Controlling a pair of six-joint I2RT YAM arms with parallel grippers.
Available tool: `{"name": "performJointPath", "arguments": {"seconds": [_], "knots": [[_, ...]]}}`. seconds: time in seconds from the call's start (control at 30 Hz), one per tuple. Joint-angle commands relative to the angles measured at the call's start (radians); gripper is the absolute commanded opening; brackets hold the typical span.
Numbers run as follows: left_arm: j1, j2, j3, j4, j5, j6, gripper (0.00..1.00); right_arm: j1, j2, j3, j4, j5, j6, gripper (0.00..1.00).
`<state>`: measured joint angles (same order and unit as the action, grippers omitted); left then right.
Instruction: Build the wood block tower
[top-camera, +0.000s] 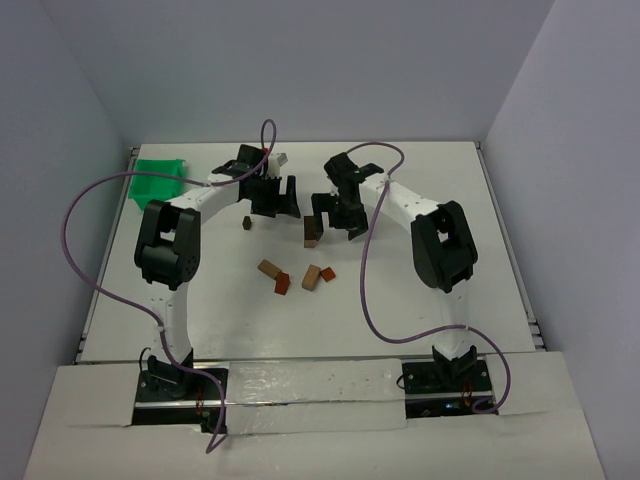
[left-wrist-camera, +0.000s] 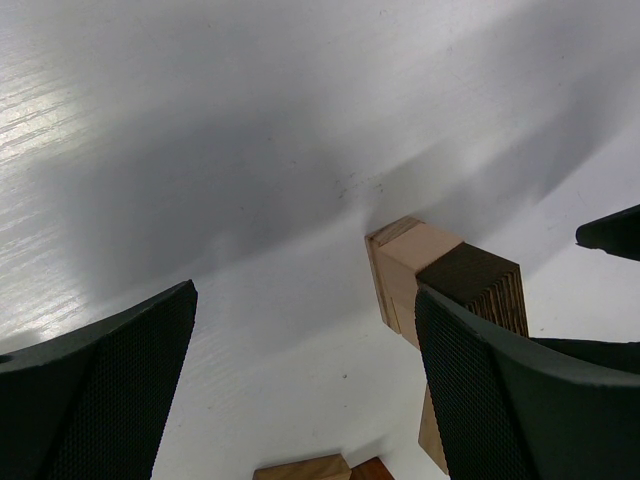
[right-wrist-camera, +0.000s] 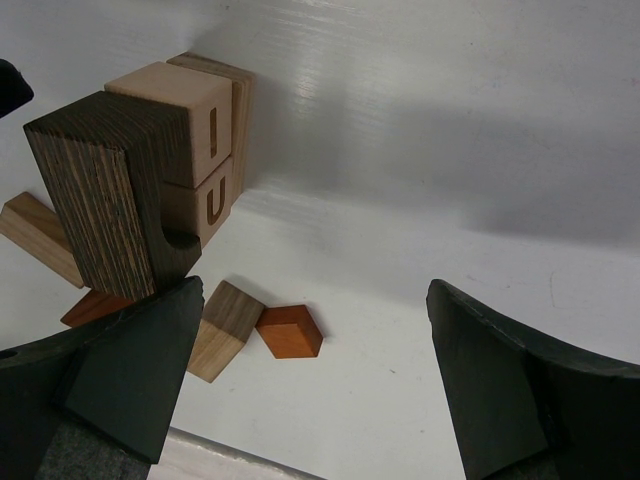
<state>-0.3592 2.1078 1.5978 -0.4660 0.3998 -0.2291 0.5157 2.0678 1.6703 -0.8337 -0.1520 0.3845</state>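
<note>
Top external view: nearest your arm bases, loose blocks (top-camera: 283, 285) lie scattered on the table (top-camera: 430, 180). Just beyond them, mid-table, the wood block tower (top-camera: 312, 231) stands upright between your grippers. The left gripper (top-camera: 277, 203) and right gripper (top-camera: 338, 221) both hang beside it, jaws spread wide, grasping nothing. Farthest left sits a green bin (top-camera: 158, 181).
</note>
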Motion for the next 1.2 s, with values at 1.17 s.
{"name": "performJointPath", "arguments": {"seconds": [1.17], "knots": [[0.115, -0.532, -0.334, -0.282, 0.226, 0.759, 0.95, -0.075, -0.380, -0.322, 0.077, -0.002, -0.244, 1.00]]}}
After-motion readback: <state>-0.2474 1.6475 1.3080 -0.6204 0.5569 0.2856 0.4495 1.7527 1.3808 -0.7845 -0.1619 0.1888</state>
